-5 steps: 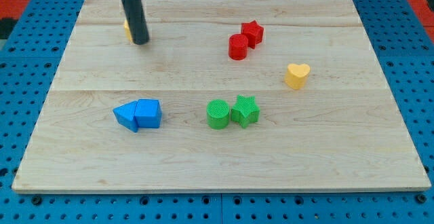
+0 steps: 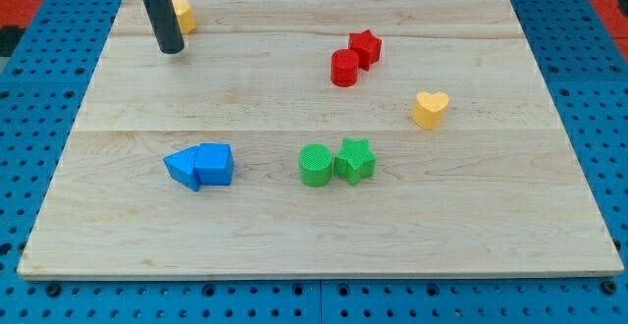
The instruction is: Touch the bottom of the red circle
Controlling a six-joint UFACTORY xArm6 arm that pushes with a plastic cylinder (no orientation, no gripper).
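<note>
No fingers on this rig, just the rod; its tip [image 2: 170, 49] sits upper left of the frame, just beside a yellow block [image 2: 183, 15], shape unclear. Red circle [image 2: 344, 68] is upper centre-right on the bench [image 2: 294, 236], touching the red star [image 2: 365, 47]. Tip's well apart from it, so prob. needs to come in from below.

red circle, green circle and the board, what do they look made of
Red circle: looks like matte plastic, possibly 3D printed; its colour is uniform, with no shine.
Green circle: seemingly the same plastic; fine ridges show on its top.
Board: light wood with a smooth finish; grain lines and plank seams run across it.
</note>
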